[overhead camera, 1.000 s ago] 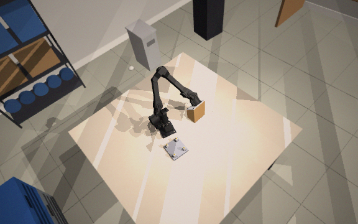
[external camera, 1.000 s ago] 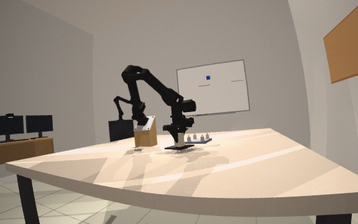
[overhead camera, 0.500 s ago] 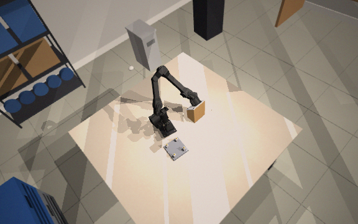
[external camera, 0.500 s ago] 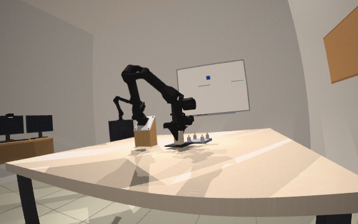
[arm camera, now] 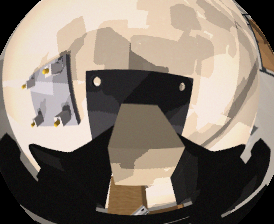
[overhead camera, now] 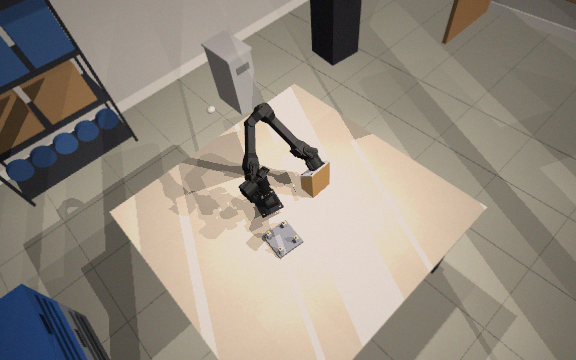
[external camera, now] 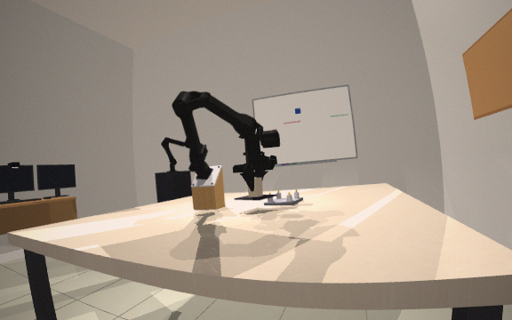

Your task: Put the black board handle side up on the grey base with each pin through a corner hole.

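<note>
The gripper is clamped on the square beige handle of the flat black board, which hangs level, handle side up, just above the pale wooden worktop. Seen from the top, the grey base with four gold-pinned posts lies near the board at five o'clock, and the tan block under the arm's foot stands farther off at two o'clock.

Black board, square-handled, beside grey four-post base, gold pins bare.
</note>
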`<state>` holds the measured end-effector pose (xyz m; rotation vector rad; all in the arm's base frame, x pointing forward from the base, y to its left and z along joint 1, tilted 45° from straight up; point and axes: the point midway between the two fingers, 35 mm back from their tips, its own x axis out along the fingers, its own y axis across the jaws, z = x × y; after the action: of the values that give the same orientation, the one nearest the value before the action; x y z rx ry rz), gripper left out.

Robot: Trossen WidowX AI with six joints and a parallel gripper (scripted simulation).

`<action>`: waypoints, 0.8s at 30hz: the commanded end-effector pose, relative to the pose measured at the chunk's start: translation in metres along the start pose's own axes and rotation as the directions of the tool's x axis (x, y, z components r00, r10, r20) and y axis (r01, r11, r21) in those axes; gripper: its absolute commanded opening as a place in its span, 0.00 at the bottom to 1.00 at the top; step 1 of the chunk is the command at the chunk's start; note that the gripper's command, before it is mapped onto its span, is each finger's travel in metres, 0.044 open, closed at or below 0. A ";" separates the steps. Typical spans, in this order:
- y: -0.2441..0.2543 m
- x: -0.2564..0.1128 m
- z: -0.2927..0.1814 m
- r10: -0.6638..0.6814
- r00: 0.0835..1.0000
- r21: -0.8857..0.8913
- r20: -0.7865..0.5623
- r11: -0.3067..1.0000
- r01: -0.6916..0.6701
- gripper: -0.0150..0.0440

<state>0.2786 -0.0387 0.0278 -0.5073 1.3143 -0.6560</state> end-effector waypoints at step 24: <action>0.013 -0.045 0.006 0.008 1.000 0.021 0.009 1.000 -0.008 0.25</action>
<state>0.2769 -0.0053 0.0564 -0.4871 1.2943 -0.6678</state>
